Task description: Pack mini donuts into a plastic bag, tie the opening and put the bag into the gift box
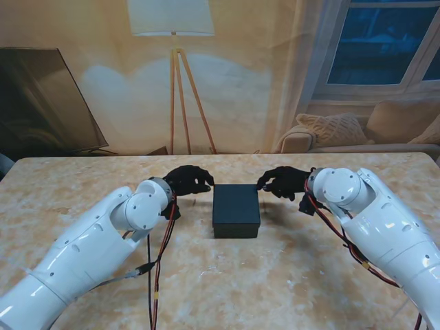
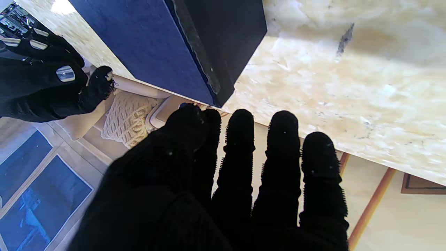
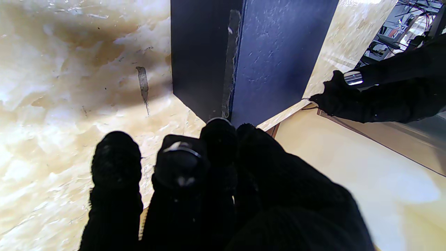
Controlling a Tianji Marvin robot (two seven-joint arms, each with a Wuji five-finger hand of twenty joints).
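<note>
The dark blue gift box (image 1: 236, 210) stands shut with its lid on at the middle of the marble table (image 1: 75, 185). My left hand (image 1: 189, 180), in a black glove, hovers by the box's far left corner with fingers stretched out and holding nothing. My right hand (image 1: 284, 182) sits by the far right corner, fingers loosely curled, fingertips close to the box edge. The left wrist view shows the box (image 2: 150, 45) beyond my left hand (image 2: 226, 181). In the right wrist view the box corner (image 3: 271, 52) lies just past my right hand (image 3: 195, 188). No donuts or plastic bag are in view.
Red and black cables (image 1: 159, 254) hang along my left forearm, and others run along the right forearm (image 1: 337, 230). Beyond the table's far edge stand a floor lamp (image 1: 175, 89), a dark screen (image 1: 41, 103) and a sofa (image 1: 357, 134).
</note>
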